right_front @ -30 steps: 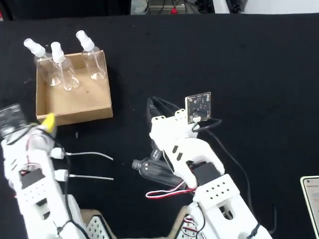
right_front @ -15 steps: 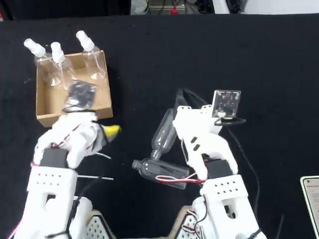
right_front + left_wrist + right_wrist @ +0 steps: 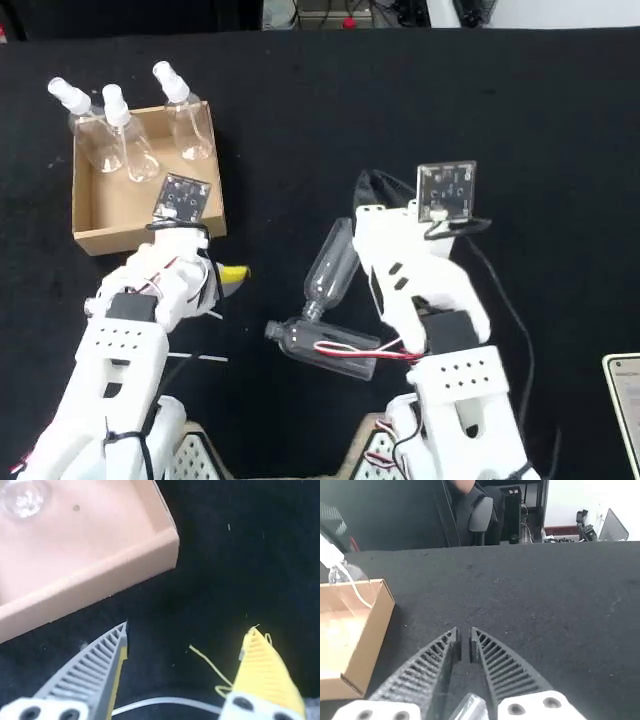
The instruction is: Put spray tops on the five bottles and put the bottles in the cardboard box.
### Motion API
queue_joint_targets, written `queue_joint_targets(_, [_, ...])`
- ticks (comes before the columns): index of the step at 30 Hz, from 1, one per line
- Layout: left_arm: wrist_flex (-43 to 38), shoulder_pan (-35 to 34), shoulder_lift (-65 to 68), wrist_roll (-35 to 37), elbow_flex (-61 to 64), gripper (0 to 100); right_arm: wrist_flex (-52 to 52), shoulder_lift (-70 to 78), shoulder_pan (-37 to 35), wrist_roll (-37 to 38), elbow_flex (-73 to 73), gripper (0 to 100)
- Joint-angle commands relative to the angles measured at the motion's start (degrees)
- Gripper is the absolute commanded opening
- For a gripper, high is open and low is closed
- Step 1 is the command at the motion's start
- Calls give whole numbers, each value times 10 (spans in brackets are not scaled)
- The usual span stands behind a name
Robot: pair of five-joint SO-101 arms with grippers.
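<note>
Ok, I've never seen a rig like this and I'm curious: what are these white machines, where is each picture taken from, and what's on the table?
They are two small robot arms, each ending in a gripper. One picture looks down from above; the other two come from cameras on the wrists. The left gripper is open above the black table, holding nothing. The right gripper is nearly shut, nothing between its tips. The box holds three bottles with spray tops. Two bottles without tops are between the arms.
</note>
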Motion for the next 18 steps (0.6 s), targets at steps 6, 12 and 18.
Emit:
queue_joint_targets(6, [-24,7,-1,88,8,342,109,43,10,47,-64,43])
queue_joint_targets(12, [-24,4,-1,88,7,342,272,43,6,102,-68,43])
queue_joint_targets(18, [-24,6,-1,88,7,342,521,74,-29,231,-190,43])
